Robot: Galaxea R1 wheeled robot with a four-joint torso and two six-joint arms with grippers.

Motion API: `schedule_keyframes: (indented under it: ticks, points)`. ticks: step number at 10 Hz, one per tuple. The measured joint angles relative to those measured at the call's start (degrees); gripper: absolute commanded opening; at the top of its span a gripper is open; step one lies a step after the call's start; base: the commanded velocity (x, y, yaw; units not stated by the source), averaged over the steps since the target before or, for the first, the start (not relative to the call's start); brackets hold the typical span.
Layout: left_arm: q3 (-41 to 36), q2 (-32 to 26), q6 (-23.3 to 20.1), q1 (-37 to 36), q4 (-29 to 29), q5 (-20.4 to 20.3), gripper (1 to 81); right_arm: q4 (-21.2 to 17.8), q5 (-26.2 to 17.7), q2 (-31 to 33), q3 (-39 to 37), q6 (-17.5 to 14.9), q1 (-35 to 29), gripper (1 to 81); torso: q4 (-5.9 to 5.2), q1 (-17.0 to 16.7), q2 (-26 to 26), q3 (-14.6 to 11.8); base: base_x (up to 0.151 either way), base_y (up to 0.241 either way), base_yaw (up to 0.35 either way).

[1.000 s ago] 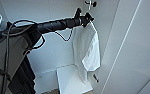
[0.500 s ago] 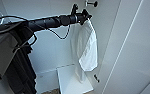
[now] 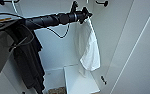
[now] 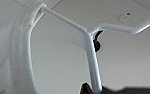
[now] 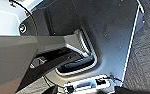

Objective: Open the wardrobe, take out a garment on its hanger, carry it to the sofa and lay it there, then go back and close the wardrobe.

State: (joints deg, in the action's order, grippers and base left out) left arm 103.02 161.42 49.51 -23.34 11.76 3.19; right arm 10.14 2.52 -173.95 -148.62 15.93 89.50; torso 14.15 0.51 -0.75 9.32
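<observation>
White T-shirt (image 3: 89,47): thin fabric, hanging limp and bunched from its hanger inside the open wardrobe (image 3: 111,32), high up near the right inner wall, its lower hem dangling just above a white box-like shelf unit (image 3: 78,80) on the wardrobe floor. Hanger (image 4: 91,47): thin, white; in the left wrist view its arm runs into the shirt's collar and its stem passes close before the camera. Left gripper (image 3: 84,14): at the end of the black arm reaching in from the left, set at the top of the T-shirt by the hanger; its fingers are nearly closed, most likely gripping the hanger. Black shirt (image 3: 28,60): hanging at the left, well apart from the white one. Wardrobe door (image 3: 141,62): white, swung open at right.
</observation>
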Motion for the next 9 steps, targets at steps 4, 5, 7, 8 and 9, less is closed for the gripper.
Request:
schedule_keyframes:
  ticks: [4,5,7,8,9]
  points:
    - [-3.83,-1.93,-0.09,0.41,-2.97,3.78,1.0,0.02,0.00,0.00,0.00,-0.01,0.00,81.1,0.06,0.00,0.00,0.00,0.000,0.000,0.000]
    - [-4.46,-2.73,-0.09,1.24,-3.41,4.38,1.0,0.02,0.01,0.00,0.00,-0.12,0.02,81.1,0.06,0.00,0.00,0.00,0.000,0.000,0.000]
    - [-5.29,-4.00,-0.06,1.74,-3.86,5.01,1.0,0.05,0.01,-0.01,0.00,-0.26,0.02,81.1,-0.18,0.00,0.00,0.00,0.000,0.000,0.000]
    - [-5.86,-3.80,-0.11,1.66,-4.28,5.60,1.0,0.05,0.00,0.00,0.00,-0.26,0.02,81.1,-1.12,0.00,0.00,0.00,0.000,0.000,0.000]
    - [-6.25,-3.32,-0.12,1.57,-4.57,6.01,1.0,0.05,0.00,0.00,0.00,-0.26,0.02,81.1,-2.62,0.00,0.00,0.00,0.000,0.000,0.000]
